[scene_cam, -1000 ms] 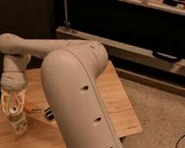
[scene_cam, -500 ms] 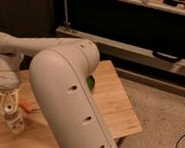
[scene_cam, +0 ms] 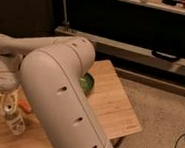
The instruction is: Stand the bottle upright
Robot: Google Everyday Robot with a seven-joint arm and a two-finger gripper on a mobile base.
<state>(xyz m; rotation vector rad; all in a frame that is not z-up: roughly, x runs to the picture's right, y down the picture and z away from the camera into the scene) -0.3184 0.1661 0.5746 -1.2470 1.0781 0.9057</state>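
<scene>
Swinging further left since earlier, the tool (scene_cam: 9,104) clamps the bottle (scene_cam: 15,121) upright, base planted on the desk (scene_cam: 112,106).

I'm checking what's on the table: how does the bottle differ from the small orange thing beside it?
The bottle is whitish-clear, while the orange thing is bright orange. The bottle looks bulkier; the orange thing shows as a thin sliver. The bottle sits directly under the hand at the table's left edge and appears roughly upright, whereas the orange thing lies flat, just right of the hand. Both rest on the wooden table.
</scene>
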